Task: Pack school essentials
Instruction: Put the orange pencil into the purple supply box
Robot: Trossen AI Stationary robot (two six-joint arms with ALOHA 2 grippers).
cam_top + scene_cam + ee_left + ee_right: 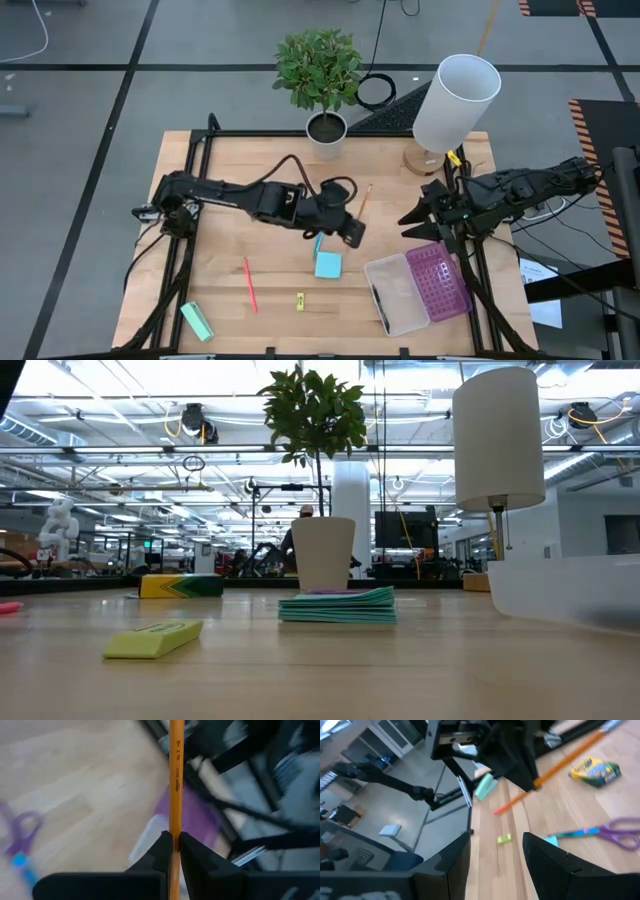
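**Orange pencil aloft in the far gripper**

The right gripper (pixel 495 852) hangs with fingers apart. Beyond, the left gripper (pixel 517 767) pinches the orange pencil (pixel 570 757) above the tabletop (pixel 580 805). Crayon box (pixel 595 770), purple-handled scissors (pixel 605 831), tiny yellow piece (pixel 504 838) and mint-green block (pixel 484 786) lie below.

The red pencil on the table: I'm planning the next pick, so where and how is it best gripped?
Grip the red pencil near mid-length, coming straight down from above with the fingers across its thin shaft. It lies flat on bare wood with open space on both long sides, so nothing blocks the fingers. The left gripper holds the orange pencil.
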